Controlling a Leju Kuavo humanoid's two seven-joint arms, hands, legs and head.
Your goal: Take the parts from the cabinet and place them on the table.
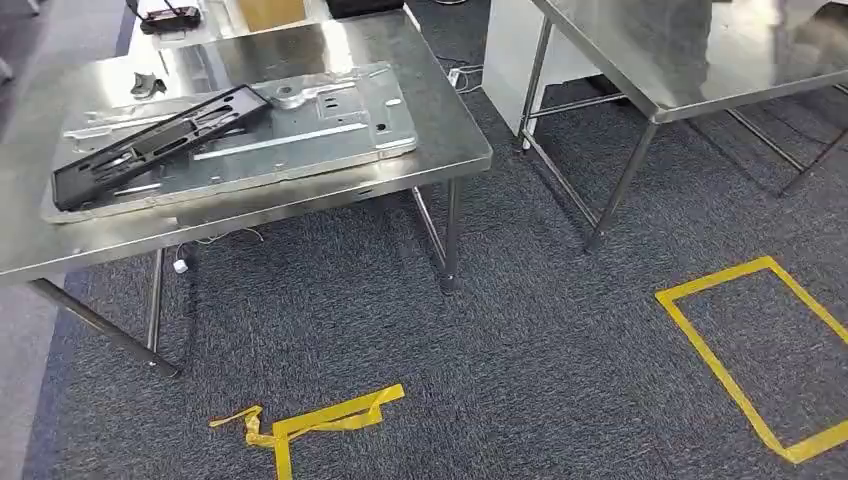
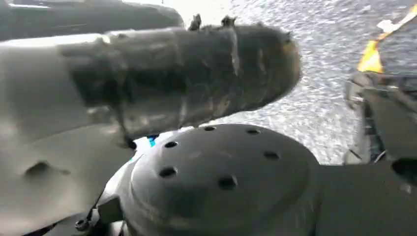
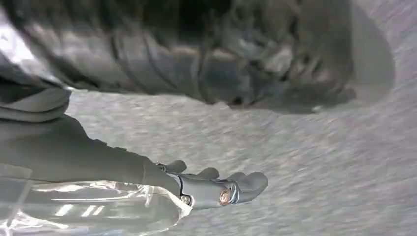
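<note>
A black rectangular frame [image 1: 150,140] lies slanted on a large silver metal plate [image 1: 300,135] on the steel table [image 1: 440,140] at the left in the head view. A round-headed metal part [image 1: 290,95] rests on the plate's far side. In the left wrist view my left hand [image 2: 187,73] hangs over the grey carpet with its thick grey thumb blurred, and I cannot see how its fingers lie. My right hand [image 3: 216,187] hangs over the carpet too, its fingers stretched out with nothing in them.
A second steel table [image 1: 700,60] stands at the back right, with a carpet gap between the two. A yellow tape rectangle [image 1: 740,380] marks the floor at the right. Crumpled yellow tape [image 1: 310,418] lies at the front. A black device [image 1: 165,15] sits beyond the left table's far edge.
</note>
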